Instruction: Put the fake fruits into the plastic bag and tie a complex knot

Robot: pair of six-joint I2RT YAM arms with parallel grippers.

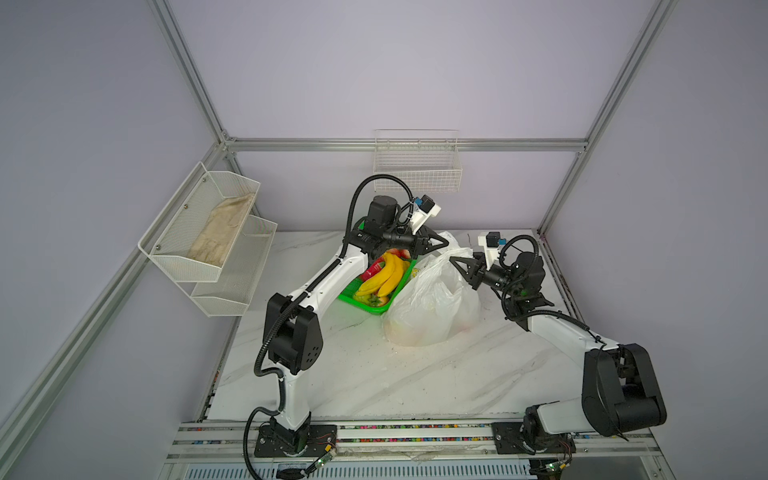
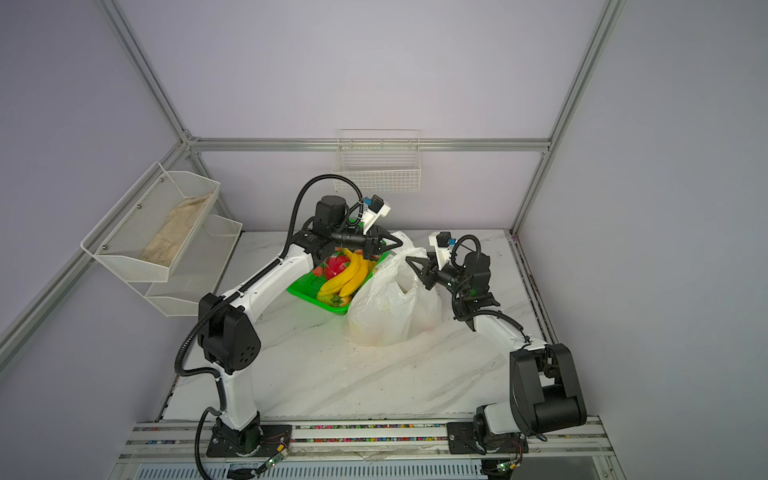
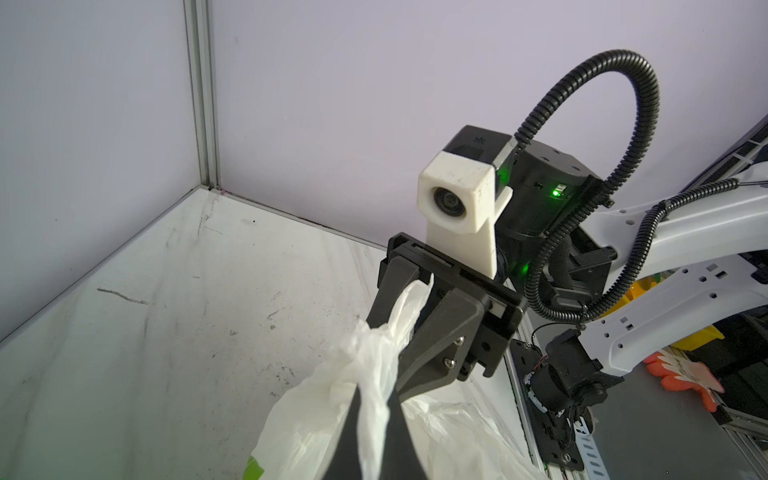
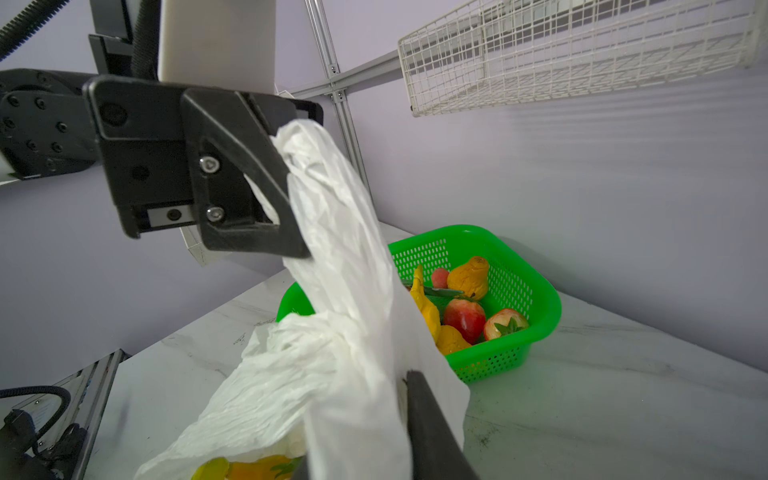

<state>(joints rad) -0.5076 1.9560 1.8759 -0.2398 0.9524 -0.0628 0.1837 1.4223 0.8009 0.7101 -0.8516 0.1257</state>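
Now L pincer [image 1: 445, 245] clamps plastic bag [image 1: 432, 307] handle, R pincer [image 1: 455, 261] adjacent.

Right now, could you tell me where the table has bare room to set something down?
Free: the wide front of the table, between the plastic bag and the front rail; a smaller patch left of the green basket. Crowded: mid-back, around basket and bag.

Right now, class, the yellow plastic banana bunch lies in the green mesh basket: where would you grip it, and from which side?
Grip the yellow plastic banana bunch across its curved middle, coming down from above. It lies on top of the other fruits in the green mesh basket, so its upper side is exposed, while the basket's walls likely block a sideways approach.
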